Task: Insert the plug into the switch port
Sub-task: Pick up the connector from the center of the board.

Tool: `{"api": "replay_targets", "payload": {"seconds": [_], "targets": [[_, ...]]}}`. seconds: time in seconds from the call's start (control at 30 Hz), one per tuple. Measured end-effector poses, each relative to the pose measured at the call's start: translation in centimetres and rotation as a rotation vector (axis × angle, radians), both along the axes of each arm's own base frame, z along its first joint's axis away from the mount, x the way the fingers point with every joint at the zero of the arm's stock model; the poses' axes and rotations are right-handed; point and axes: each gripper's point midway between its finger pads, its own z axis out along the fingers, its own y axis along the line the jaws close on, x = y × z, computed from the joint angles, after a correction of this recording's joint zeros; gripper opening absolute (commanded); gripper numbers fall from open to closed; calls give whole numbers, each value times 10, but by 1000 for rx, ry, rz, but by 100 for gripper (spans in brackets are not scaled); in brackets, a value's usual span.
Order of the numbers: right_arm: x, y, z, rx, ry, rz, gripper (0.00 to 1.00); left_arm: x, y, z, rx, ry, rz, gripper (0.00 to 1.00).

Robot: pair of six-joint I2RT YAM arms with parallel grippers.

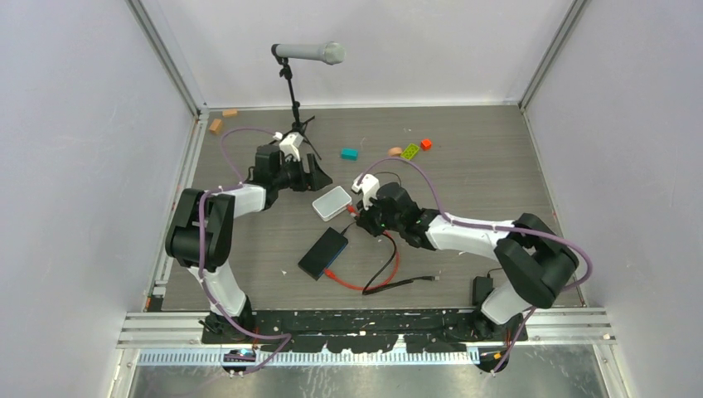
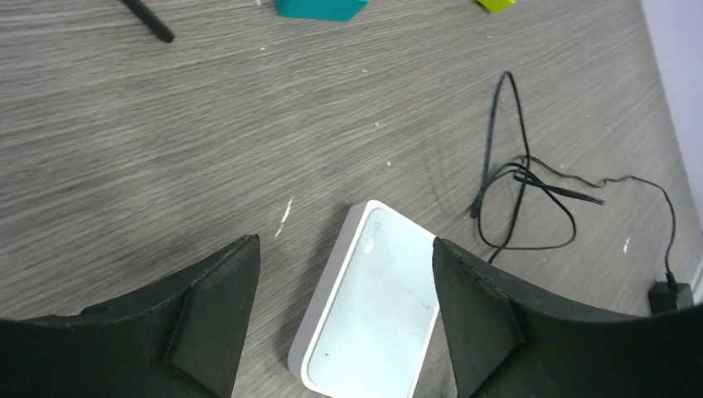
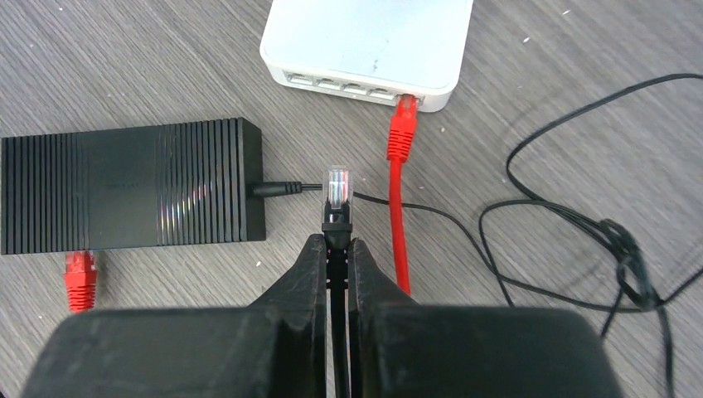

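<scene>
1. My right claw (image 3: 336, 246) is clenched on the black boot just behind the plug (image 3: 336, 184). That grip leaves the clear tip sticking out ahead of the fingers, free to enter a socket. The cable it ends looks black here, not red.
2. The plug is held over the worktop (image 3: 539, 50), off the short end of the black box (image 3: 124, 182). It sits just beside the thin black lead (image 3: 278, 189) that enters that end. Its tip points toward the white box (image 3: 365, 33), which is the switch.
3. I judge the switch port lies in the white box's row of sockets, where a red connector (image 3: 80, 278) is seated. The sockets themselves are in plain view. The plug would have to be brought forward to them.
4. A red cable (image 3: 398, 207) runs from the white box's row of sockets, close beside the plug. I reckon it could snag as I swing across.
5. My left claw (image 2: 344, 249) is released, jaws wide, hovering over the white box with a finger showing on either side. I see it touching nothing, so it gives the switch no bracing.
</scene>
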Motion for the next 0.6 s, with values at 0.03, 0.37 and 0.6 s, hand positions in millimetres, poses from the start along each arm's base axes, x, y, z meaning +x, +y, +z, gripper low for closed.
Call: {"api": "replay_targets", "payload": {"seconds": [0.03,0.37,0.6], "targets": [[0,2,-3,-1,8,3,0,0,2,-2,8,8,14,77],[10,23,-23,10,59,19,0,-13,17,-33,55,101,105,62],[29,39,-16,14,35,23,0,-14,10,-34,2,116,96,57]]}}
